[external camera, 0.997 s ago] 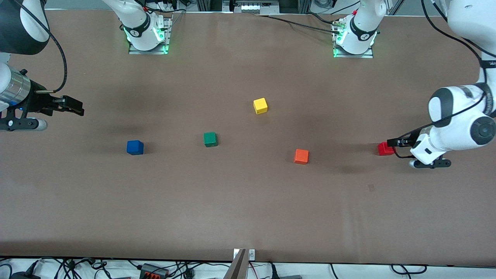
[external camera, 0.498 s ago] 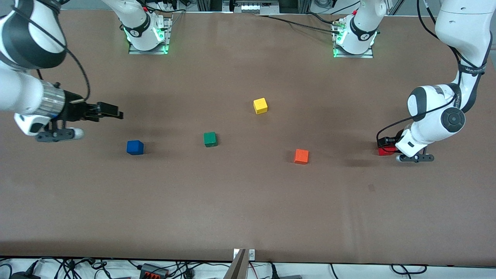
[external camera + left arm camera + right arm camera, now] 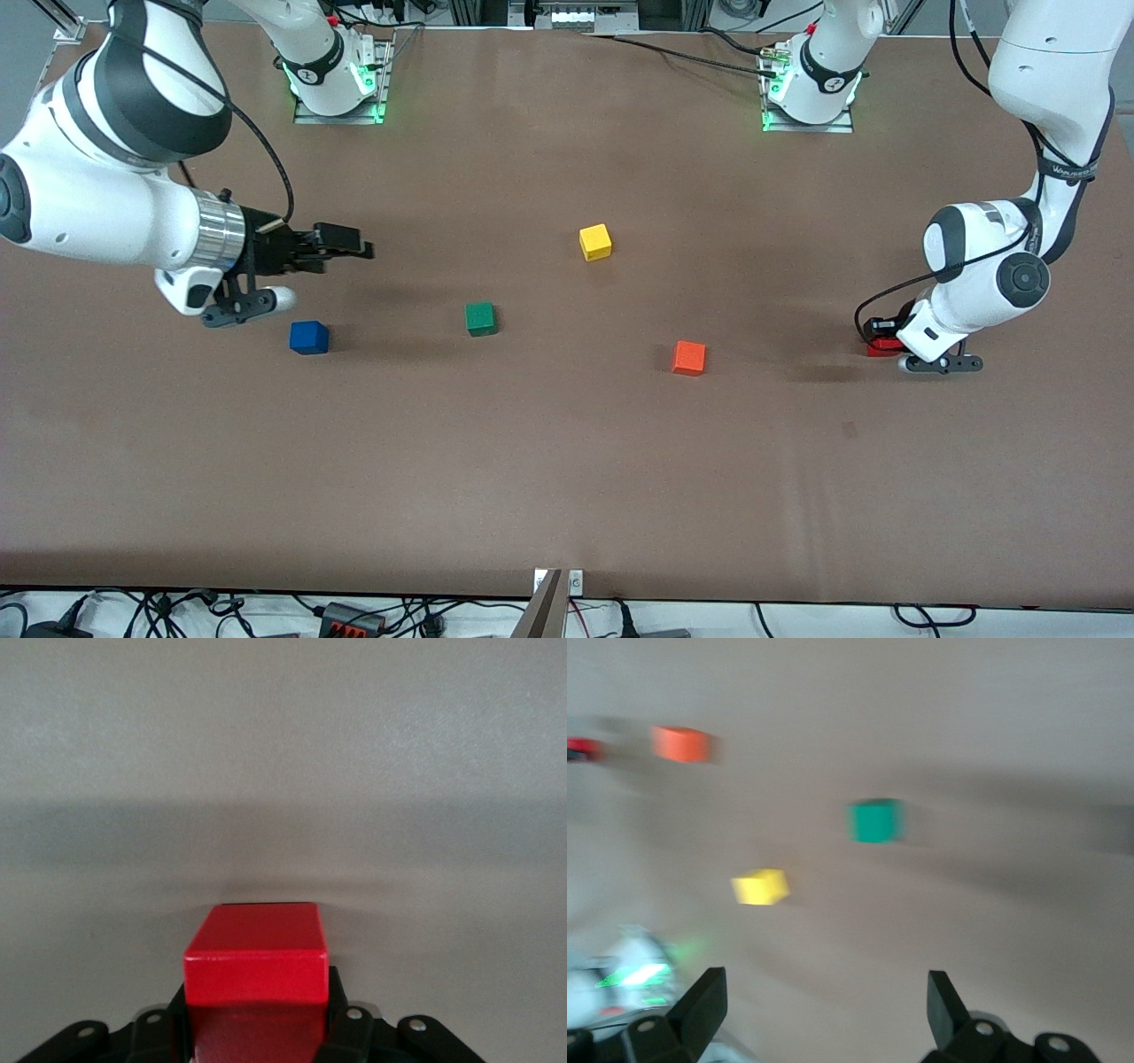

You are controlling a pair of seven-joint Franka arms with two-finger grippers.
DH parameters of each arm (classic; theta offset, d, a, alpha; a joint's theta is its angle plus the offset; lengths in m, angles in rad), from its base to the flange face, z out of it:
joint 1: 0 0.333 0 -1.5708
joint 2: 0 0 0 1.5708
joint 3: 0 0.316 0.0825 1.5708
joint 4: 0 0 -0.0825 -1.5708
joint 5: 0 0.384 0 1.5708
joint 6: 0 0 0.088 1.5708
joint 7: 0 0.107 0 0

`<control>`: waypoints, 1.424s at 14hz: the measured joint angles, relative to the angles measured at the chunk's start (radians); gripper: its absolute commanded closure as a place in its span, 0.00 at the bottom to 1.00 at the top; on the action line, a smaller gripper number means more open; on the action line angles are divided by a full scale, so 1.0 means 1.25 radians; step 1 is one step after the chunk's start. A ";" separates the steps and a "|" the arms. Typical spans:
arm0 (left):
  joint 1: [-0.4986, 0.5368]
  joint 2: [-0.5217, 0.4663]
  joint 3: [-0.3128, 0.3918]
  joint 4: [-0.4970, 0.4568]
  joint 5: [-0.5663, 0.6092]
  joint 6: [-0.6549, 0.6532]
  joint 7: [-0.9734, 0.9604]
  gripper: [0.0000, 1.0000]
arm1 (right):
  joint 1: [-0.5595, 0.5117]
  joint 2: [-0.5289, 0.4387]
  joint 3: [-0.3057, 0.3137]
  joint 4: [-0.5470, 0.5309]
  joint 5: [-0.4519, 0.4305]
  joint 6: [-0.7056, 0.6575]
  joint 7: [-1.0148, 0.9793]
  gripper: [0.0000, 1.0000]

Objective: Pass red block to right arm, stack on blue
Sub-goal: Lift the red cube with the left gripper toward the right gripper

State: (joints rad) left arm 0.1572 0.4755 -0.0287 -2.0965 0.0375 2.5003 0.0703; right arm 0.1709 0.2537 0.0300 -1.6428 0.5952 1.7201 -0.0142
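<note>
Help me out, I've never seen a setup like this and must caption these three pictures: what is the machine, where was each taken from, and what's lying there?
Two white robot arms work at a brown table. One picture looks down from a high camera facing them; the other two come from cameras on each arm's wrist. Five small cubes lie on the table: the red block, an orange cube, a yellow cube, a green cube and the blue cube. The left gripper is down at the red block, its fingers on either side of it. The right gripper hangs open and holds nothing, above the table near the blue cube.
</note>
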 measured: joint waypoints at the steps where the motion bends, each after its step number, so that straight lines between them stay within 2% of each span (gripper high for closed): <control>1: 0.000 -0.001 -0.002 0.004 0.000 0.001 0.002 0.84 | 0.001 0.017 0.000 0.000 0.064 0.024 0.000 0.00; 5: 0.000 -0.041 -0.021 0.036 0.000 -0.028 0.071 0.85 | 0.051 0.082 0.000 0.003 0.250 0.140 -0.002 0.00; 6: 0.000 -0.063 -0.035 0.054 0.000 -0.078 0.091 0.85 | 0.068 0.090 0.000 0.004 0.284 0.161 -0.002 0.00; 8: 0.001 -0.111 -0.083 0.121 0.000 -0.247 0.119 0.90 | 0.092 0.098 0.000 0.006 0.350 0.178 -0.001 0.00; 9: 0.000 -0.128 -0.114 0.169 -0.001 -0.336 0.125 0.95 | 0.097 0.100 0.000 0.006 0.381 0.179 -0.001 0.00; 11: -0.004 -0.144 -0.168 0.275 -0.016 -0.490 0.130 0.97 | 0.102 0.107 0.000 0.006 0.435 0.179 -0.001 0.00; 14: -0.007 -0.146 -0.213 0.388 -0.043 -0.610 0.223 0.97 | 0.114 0.124 0.000 0.006 0.520 0.179 -0.002 0.00; 17: -0.005 -0.146 -0.232 0.440 -0.143 -0.638 0.398 0.95 | 0.126 0.144 0.000 0.006 0.592 0.178 -0.003 0.00; 20: -0.001 -0.140 -0.232 0.443 -0.328 -0.637 0.613 0.96 | 0.130 0.166 0.000 0.006 0.663 0.176 -0.018 0.00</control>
State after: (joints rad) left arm 0.1563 0.3003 -0.3184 -1.5430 -0.3721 1.7036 0.8367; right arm 0.3330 0.4606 0.0304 -1.6353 1.4244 1.9405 -0.0365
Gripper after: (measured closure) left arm 0.445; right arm 0.000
